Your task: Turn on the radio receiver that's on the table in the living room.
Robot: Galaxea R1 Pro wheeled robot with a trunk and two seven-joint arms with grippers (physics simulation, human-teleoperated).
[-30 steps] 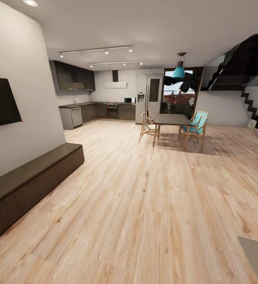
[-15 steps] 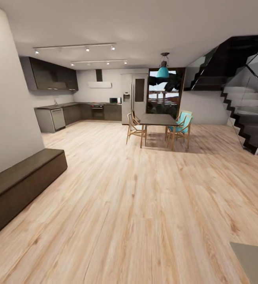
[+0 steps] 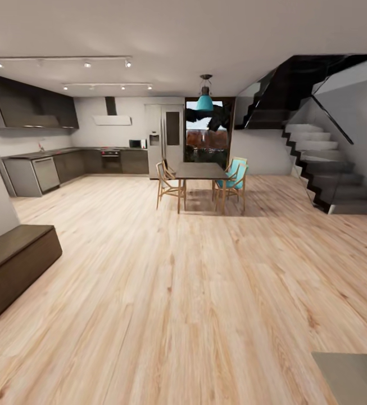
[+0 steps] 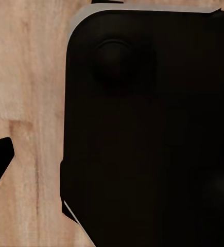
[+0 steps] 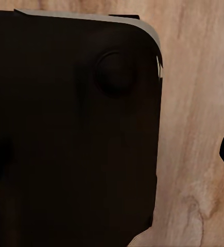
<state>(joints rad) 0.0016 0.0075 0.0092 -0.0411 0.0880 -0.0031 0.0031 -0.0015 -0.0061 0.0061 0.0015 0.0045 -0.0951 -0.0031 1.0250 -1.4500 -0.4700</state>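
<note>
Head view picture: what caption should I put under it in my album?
Open room: a dining table with chairs, kitchen behind, dark staircase at right.

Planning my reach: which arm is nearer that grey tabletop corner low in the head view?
Right, probably. The table corner lies at the robot's right front. Both wrist cameras look at wood floor beside a dark body, so neither arm seems extended toward it.

Worktop: glossy grey-brown flat corner (image 3: 352,377), at the head view's lower right edge, cut off by the frame.
Floor under it: light wood planks (image 3: 205,292).
</note>
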